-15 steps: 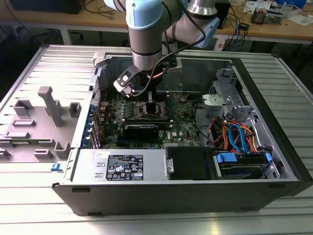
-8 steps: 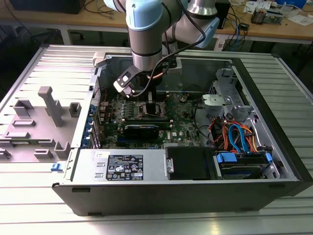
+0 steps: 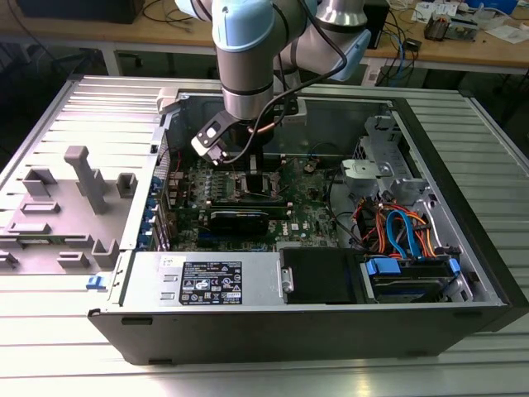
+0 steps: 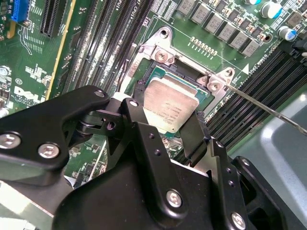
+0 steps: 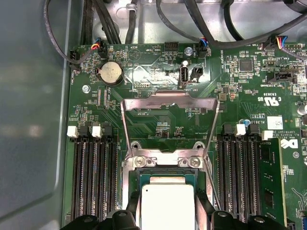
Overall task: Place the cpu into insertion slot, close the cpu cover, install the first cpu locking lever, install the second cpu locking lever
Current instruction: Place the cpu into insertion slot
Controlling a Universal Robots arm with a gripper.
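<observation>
Second wrist view looks past the black end effector (image 4: 168, 120), which is clenched on two opposite edges of the cpu (image 4: 170, 100). The cpu lies flat, silver top up, inside the insertion slot (image 4: 158, 53), directly under the end effector's tip. Just beyond the end effector, a thin metal lever (image 4: 261, 104) runs out from the slot's corner across the long black memory slots (image 4: 268, 81).

First wrist view shows what that one does not. The cpu cover (image 5: 168, 97) stands raised on its hinge, on the far side of the slot from the end effector, with green board showing through its window. A round coin battery (image 5: 111, 73) sits farther off, beyond the cover.

Exterior view adds the arm (image 3: 244, 58) reaching down into an open computer case (image 3: 463, 248) on a ribbed metal counter (image 3: 50, 356). Grey plastic fixtures (image 3: 83, 182) stand well apart from the end effector, at the exterior view's left.

White lettering is printed across the board. A black label (image 3: 211, 281) sits on the case's power supply box, its print too small to make out.
</observation>
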